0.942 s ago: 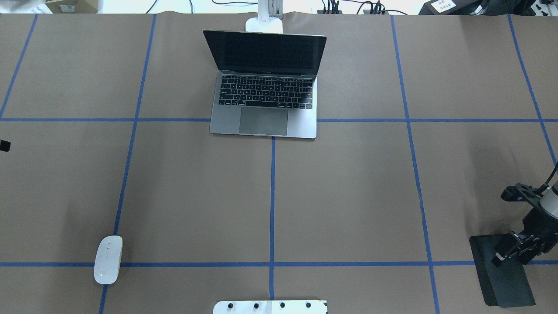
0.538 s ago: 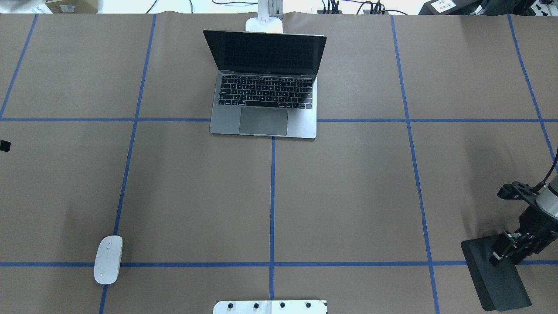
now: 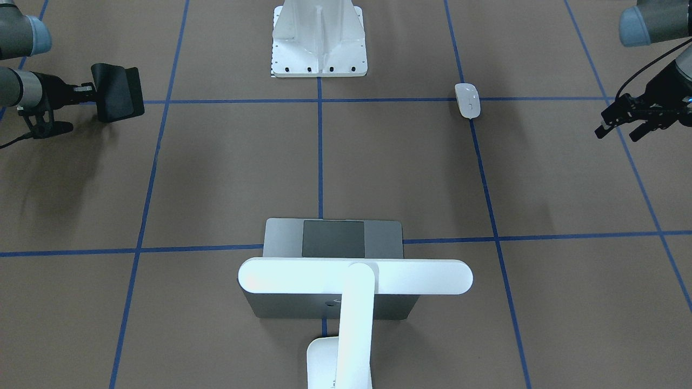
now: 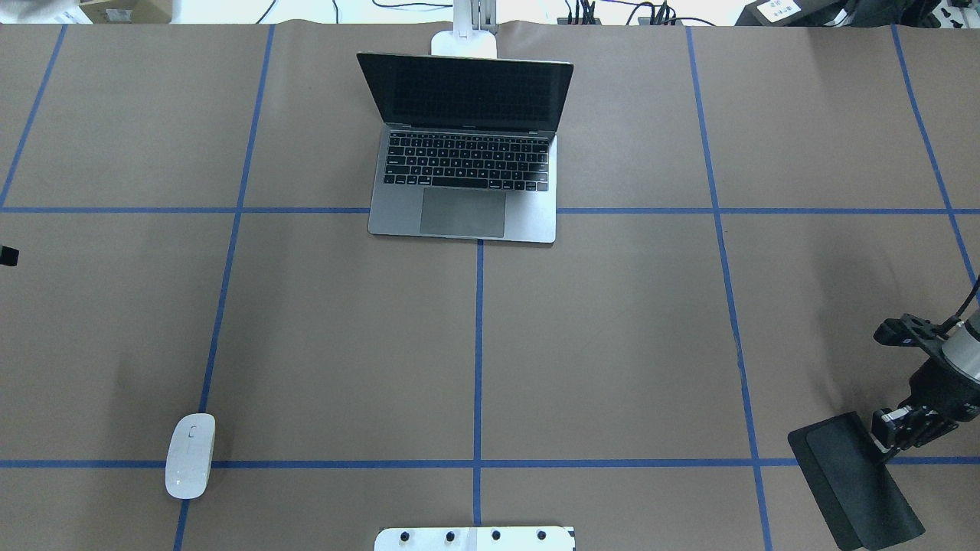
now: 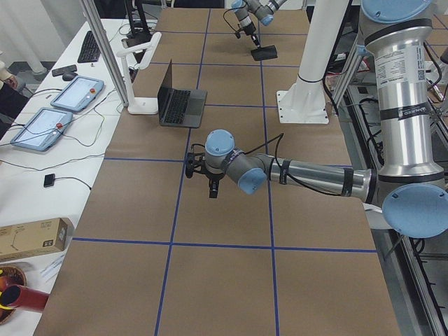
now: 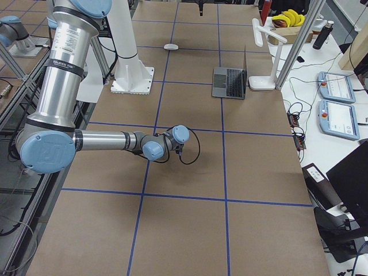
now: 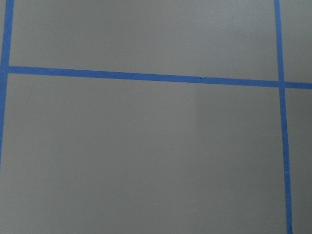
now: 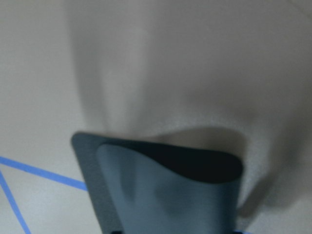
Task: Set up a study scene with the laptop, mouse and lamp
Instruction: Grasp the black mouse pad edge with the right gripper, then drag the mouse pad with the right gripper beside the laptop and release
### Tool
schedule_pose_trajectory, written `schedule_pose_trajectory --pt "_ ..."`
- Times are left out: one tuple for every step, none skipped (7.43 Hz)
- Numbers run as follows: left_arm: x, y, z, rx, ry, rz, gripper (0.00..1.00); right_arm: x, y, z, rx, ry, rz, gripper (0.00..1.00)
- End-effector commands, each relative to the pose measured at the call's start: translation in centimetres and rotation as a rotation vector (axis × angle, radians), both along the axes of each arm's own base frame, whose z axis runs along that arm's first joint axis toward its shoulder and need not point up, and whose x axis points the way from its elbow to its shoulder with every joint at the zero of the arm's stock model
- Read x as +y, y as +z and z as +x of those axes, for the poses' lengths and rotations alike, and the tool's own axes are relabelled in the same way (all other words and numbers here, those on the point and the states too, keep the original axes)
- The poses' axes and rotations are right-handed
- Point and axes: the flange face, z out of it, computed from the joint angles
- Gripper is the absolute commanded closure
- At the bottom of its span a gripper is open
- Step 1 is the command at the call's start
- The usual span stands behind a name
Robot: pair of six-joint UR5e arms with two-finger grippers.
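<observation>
The laptop (image 4: 467,153) stands open at the far middle of the table, and also shows in the front-facing view (image 3: 281,237). The lamp's base (image 4: 463,42) is behind it, and its light bar (image 3: 354,276) hangs over the laptop. The mouse (image 4: 190,456) lies near left on a blue tape line, and also shows in the front-facing view (image 3: 467,100). My right gripper (image 4: 892,440) is shut on an edge of a thin black mat (image 4: 850,482), which bends in the right wrist view (image 8: 165,190). My left gripper (image 3: 616,132) is open and empty, far left of the mouse.
A white ribbed bracket (image 3: 319,38) with bolt holes sits at the near middle edge, and its top shows in the overhead view (image 4: 475,539). Blue tape lines (image 7: 146,76) divide the brown table cover. Tablets and cables lie beyond the far edge.
My right gripper has shifted a little, and the black mat it holds has swung toward the table's middle and turned. The left arm, laptop, mouse and lamp have not moved.
</observation>
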Motion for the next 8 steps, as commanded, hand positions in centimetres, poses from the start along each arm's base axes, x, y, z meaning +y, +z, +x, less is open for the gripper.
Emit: schedule_pose_trajectory --pt "0.0 0.0 -0.3 0.007 -0.003 -0.003 0.03 -1.0 -3.0 1.2 -0.029 0.051 0.015 1.0" --pt "-0.1 0.0 -0.4 0.006 -0.006 -0.005 0.03 -2.1 -4.1 2.7 -0.044 0.1 0.029 1.0" --pt "0.0 -0.1 -0.4 0.008 -0.005 -0.002 0.03 -3.1 -4.8 4.1 -0.052 0.144 0.038 1.0" --pt "0.0 -0.2 -0.5 0.02 0.002 -0.008 0.03 -4.0 -5.5 5.6 -0.06 0.189 0.049 1.0" --pt "0.0 -0.3 -1.0 0.026 -0.005 -0.01 0.03 -4.8 -6.4 6.5 -0.058 0.232 0.041 1.0" --pt "0.5 0.0 -1.1 0.04 0.006 -0.021 0.03 -6.7 -8.3 6.1 -0.058 0.274 0.02 1.0" --pt "0.6 0.0 -1.2 0.043 0.007 -0.022 0.03 -8.6 -10.2 5.5 -0.062 0.31 0.014 1.0" --pt "0.4 0.1 -1.0 0.042 0.008 -0.023 0.03 -10.3 -12.1 5.0 -0.066 0.341 0.02 1.0"
